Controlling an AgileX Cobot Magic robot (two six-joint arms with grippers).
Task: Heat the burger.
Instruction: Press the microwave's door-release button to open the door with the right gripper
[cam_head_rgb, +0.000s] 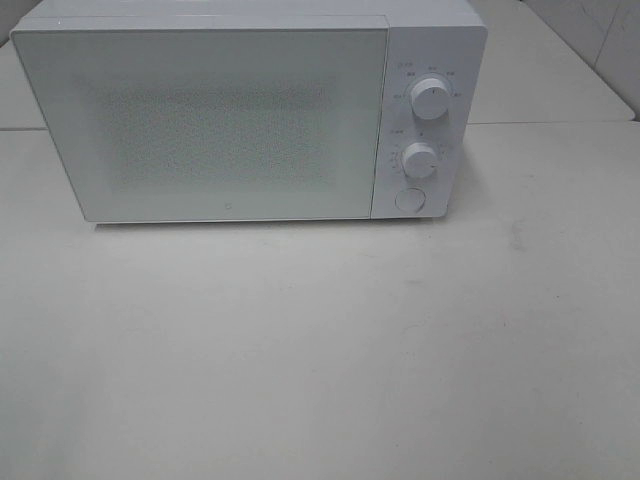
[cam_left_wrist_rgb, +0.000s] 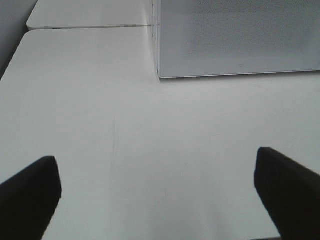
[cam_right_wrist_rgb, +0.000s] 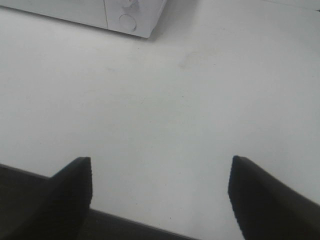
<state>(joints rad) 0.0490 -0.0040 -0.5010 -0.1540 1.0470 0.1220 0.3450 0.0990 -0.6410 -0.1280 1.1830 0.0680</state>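
Burger: not visible in any view, so its direction from either arm and its axis cannot be told. Microwave (cam_head_rgb: 230, 120) stands on desk (cam_head_rgb: 320, 350), door (cam_head_rgb: 200, 125) shut and frosted, contents unreadable. Left fingers (cam_left_wrist_rgb: 30, 195) spread wide, empty, facing the door's left corner. Right fingers (cam_right_wrist_rgb: 265, 200) well apart, empty, nearer the round button (cam_right_wrist_rgb: 127, 22). Judgement: right arm better placed for opening.

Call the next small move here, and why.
Probably move the right pincer forward to the round button low on the microwave panel, which is likely the door release. The door is shut and no burger shows in any view. The left pincer and the right one are both open and empty above the table, and the right wrist view faces that button.
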